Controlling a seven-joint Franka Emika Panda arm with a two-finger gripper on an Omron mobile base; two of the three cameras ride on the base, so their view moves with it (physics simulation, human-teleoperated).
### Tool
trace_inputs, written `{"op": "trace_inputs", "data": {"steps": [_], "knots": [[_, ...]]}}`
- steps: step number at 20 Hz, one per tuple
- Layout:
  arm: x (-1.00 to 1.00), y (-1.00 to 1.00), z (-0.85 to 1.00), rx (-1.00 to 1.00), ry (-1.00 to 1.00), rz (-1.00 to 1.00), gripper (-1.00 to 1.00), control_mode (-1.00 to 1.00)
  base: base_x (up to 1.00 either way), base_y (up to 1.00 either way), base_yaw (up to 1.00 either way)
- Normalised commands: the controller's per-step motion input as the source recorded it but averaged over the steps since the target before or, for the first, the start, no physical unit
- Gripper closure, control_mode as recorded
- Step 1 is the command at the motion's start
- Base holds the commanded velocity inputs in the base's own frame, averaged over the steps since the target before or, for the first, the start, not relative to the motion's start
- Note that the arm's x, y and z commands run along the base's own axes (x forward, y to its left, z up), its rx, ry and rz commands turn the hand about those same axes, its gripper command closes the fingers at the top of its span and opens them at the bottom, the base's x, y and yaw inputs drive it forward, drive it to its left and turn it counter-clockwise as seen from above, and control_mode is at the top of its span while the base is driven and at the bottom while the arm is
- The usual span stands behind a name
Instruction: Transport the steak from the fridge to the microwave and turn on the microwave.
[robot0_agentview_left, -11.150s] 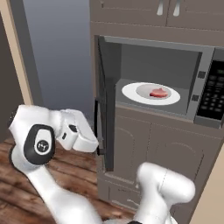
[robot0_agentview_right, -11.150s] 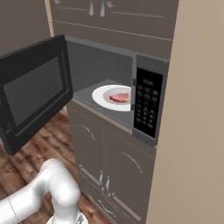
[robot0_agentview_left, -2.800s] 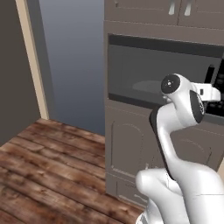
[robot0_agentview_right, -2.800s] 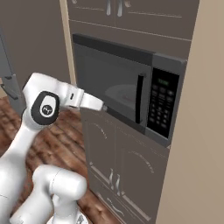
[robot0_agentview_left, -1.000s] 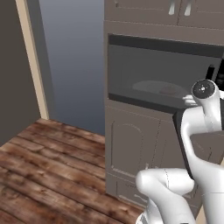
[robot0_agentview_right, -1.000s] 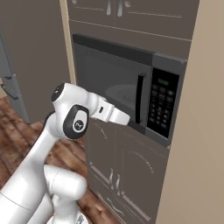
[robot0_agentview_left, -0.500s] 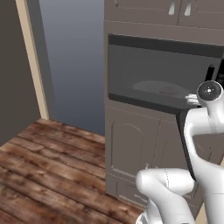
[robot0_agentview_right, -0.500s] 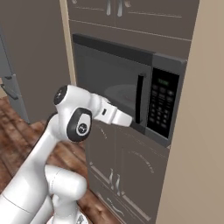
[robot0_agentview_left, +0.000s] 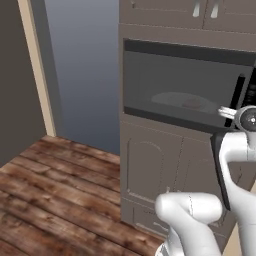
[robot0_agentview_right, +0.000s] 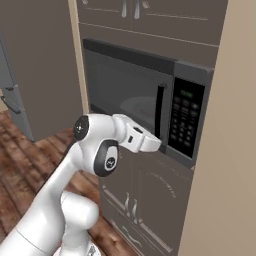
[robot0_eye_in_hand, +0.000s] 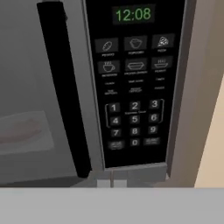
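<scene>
Since one second earlier, the jaws had closed and the gripper (robot0_agentview_right: 159, 146) had moved slightly to the right. Its fingers were together, holding nothing, just beside the lower edge of the keypad panel (robot0_eye_in_hand: 133, 83), below the dark door handle (robot0_eye_in_hand: 65, 87). The clock display (robot0_eye_in_hand: 133, 14) read 12:08. The microwave door was shut; through its window the steak (robot0_agentview_left: 192, 104) lay faintly visible on the white turntable plate (robot0_agentview_left: 175, 100). The fridge (robot0_agentview_right: 10, 90) stood at the far left of the right base view, well apart from the arm.
</scene>
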Motion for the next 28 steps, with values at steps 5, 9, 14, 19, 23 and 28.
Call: {"op": "trace_inputs", "data": {"steps": [5,9,14,19,23,28], "knots": [[0.04,-0.27,-0.14,-0.03,0.00,0.03,1.00,-1.00,0.00,0.00,0.00],[0.11,-0.52,-0.14,-0.08,0.00,0.01,1.00,-1.00,0.00,0.00,0.00],[0.00,-0.03,-0.04,0.00,-0.01,0.01,1.00,-1.00,0.00,0.00,0.00],[0.00,-0.36,-0.41,-0.13,-0.01,-0.01,1.00,-1.00,0.00,0.00,0.00],[0.00,-0.29,-0.09,-0.10,0.00,0.00,1.00,-1.00,0.00,0.00,0.00],[0.00,-0.04,-0.04,-0.02,-0.01,0.00,1.00,-1.00,0.00,0.00,0.00]]}}
